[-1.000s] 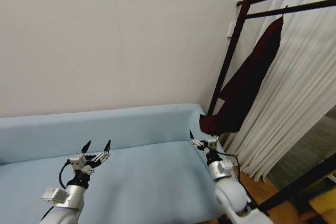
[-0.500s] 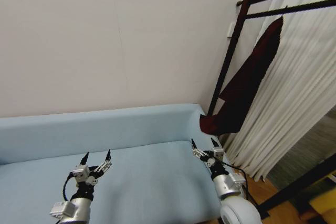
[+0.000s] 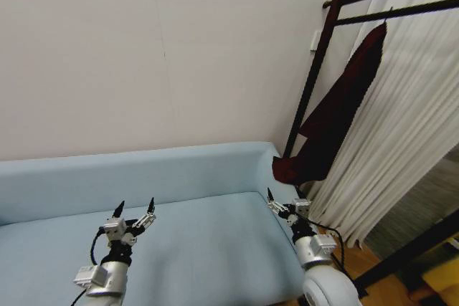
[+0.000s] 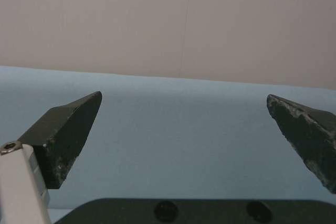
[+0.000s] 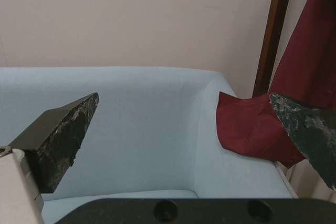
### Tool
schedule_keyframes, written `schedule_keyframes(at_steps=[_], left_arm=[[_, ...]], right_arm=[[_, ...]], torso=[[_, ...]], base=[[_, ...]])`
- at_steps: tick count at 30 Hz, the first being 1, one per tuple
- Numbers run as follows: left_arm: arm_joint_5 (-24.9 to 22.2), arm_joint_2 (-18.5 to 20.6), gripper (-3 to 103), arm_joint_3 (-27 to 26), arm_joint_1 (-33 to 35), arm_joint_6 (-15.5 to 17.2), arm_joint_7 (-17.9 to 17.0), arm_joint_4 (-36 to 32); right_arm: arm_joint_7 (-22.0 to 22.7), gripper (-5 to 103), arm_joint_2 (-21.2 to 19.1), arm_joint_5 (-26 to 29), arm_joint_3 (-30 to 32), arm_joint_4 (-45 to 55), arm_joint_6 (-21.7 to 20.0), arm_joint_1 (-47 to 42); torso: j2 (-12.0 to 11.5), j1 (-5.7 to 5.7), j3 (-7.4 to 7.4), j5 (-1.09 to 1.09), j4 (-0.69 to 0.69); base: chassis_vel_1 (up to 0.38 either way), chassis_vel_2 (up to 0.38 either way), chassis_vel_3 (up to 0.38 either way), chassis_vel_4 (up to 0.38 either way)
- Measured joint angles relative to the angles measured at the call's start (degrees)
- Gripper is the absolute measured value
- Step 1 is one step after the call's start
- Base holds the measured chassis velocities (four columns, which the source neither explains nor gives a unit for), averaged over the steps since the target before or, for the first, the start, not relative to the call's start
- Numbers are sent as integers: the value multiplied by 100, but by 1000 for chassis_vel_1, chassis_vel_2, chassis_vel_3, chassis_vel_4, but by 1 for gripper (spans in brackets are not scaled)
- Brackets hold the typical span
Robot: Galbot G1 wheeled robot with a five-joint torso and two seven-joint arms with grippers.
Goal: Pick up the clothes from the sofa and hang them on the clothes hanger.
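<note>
Head view: left gripper (image 3: pixel 135 209) and right gripper (image 3: pixel 284 202) hover over the sofa (image 3: pixel 193 170) seat, both spread wide and empty. A red cloth (image 3: pixel 337 120) hangs from the rack (image 3: pixel 315 69), its hem on the sofa's right end.

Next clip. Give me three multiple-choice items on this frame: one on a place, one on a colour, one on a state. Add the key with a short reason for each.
1. Where is the red garment?
A. flat on the seat
B. hanging on the rack beside the sofa
C. on the floor

2. What colour is the sofa?
A. grey
B. green
C. light blue

3. How are the left end effector and the right end effector?
A. both open and empty
B. both shut on cloth
C. one open, one shut

Key:
1 B: it hangs from the rack's bar, with its lower end at the sofa's arm.
2 C: seat and back are pale blue.
3 A: each wrist view shows a wide gap with nothing in it.
</note>
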Motion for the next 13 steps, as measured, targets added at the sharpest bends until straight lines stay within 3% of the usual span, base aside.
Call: schedule_keyframes(at_steps=[13], left_arm=[[-2, 6, 100, -4, 4, 0, 8, 0]], right_arm=[[5, 100, -2, 0, -10, -10, 13, 6]], torso=[[0, 0, 0, 0, 0]], base=[[0, 0, 0, 0]])
